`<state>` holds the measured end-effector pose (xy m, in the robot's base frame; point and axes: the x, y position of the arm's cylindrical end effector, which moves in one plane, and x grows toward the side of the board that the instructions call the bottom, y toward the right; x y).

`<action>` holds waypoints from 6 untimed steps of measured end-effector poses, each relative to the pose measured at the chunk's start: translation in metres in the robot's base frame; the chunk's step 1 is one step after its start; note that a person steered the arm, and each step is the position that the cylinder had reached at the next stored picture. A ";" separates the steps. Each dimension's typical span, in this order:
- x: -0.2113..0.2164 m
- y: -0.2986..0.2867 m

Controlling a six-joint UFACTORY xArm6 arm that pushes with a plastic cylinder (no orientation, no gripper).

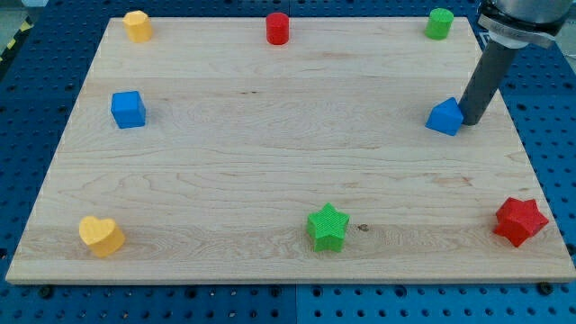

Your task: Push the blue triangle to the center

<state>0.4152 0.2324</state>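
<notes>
The blue triangle [445, 117] lies on the wooden board [270, 153] near the view's right edge, a little above mid-height. My tip [472, 121] rests on the board just to the right of the blue triangle, touching or nearly touching its right side. The dark rod rises from there toward the view's top right corner.
A blue cube [128, 109] sits at the left. A yellow block [137, 25], a red cylinder [277, 28] and a green cylinder [439, 22] line the top edge. A yellow heart [101, 235], a green star [328, 226] and a red star [519, 220] lie along the bottom.
</notes>
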 end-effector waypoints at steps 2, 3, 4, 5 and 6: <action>0.003 -0.034; 0.003 -0.061; 0.004 -0.092; 0.005 -0.119; 0.005 -0.131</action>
<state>0.4205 0.1013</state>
